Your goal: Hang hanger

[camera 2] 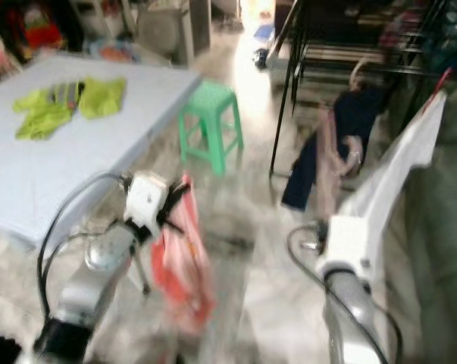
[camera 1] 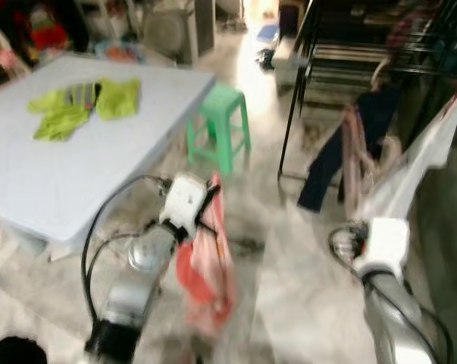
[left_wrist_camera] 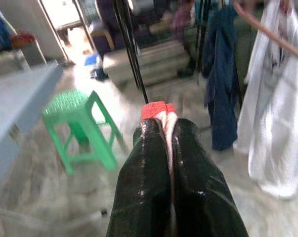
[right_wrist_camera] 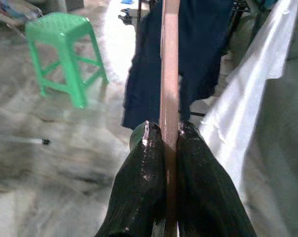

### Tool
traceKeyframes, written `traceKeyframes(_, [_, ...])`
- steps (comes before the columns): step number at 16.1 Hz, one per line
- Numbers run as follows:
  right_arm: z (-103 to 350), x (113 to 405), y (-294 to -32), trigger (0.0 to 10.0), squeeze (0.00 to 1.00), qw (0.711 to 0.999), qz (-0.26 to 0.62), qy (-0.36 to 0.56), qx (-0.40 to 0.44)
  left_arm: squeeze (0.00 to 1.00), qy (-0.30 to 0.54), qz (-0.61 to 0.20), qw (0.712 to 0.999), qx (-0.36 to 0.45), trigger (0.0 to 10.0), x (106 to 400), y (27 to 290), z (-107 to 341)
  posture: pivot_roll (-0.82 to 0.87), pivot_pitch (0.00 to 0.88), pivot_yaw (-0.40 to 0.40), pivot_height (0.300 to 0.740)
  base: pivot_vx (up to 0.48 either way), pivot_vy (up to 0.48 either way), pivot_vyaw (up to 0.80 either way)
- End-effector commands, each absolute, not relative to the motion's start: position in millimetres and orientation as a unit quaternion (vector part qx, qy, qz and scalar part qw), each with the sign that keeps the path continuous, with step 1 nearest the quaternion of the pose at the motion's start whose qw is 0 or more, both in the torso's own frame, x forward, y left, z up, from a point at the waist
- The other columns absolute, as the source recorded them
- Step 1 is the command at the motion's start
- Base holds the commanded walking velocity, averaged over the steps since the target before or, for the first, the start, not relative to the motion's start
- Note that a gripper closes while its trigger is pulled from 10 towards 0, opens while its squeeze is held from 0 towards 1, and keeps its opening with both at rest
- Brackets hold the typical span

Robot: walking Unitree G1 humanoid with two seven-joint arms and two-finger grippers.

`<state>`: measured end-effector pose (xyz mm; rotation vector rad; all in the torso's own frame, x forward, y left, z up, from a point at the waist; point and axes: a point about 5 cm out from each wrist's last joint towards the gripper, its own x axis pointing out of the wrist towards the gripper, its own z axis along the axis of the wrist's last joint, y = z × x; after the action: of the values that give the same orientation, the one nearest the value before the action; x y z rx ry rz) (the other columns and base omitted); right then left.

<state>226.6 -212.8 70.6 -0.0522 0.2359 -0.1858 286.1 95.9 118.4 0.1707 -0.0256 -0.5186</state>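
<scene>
The left gripper [left_wrist_camera: 169, 129] pinches a red-and-pink cloth [camera 1: 209, 265], while the right gripper [right_wrist_camera: 163, 131] clamps a pinkish hanger [right_wrist_camera: 169, 64] near the dark rack [camera 1: 364, 53].

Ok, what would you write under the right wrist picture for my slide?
Right end effector shut on a pink hanger, with navy clothes and a green stool ahead.
</scene>
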Motion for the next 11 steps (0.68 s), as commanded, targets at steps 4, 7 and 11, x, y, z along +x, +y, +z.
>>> traceKeyframes(4, [86,242,-208,10.0,0.00,0.994,-0.078,0.070,-0.024,0.00,-0.037,-0.217,0.970,0.100,10.0,291,105,130,-0.03,0.000,0.045,0.740,0.000,0.000,0.75])
traceKeyframes(7, [87,244,-212,10.0,0.00,0.995,-0.058,0.074,-0.031,0.00,-0.011,-0.214,0.973,0.089,10.0,280,102,112,-0.04,0.000,0.023,0.740,0.000,0.000,0.80])
traceKeyframes(11, [85,242,-215,10.0,0.00,0.995,-0.065,0.074,-0.017,0.00,0.001,-0.226,0.972,0.065,10.0,277,93,106,-0.06,0.000,0.023,0.740,0.000,0.000,0.60])
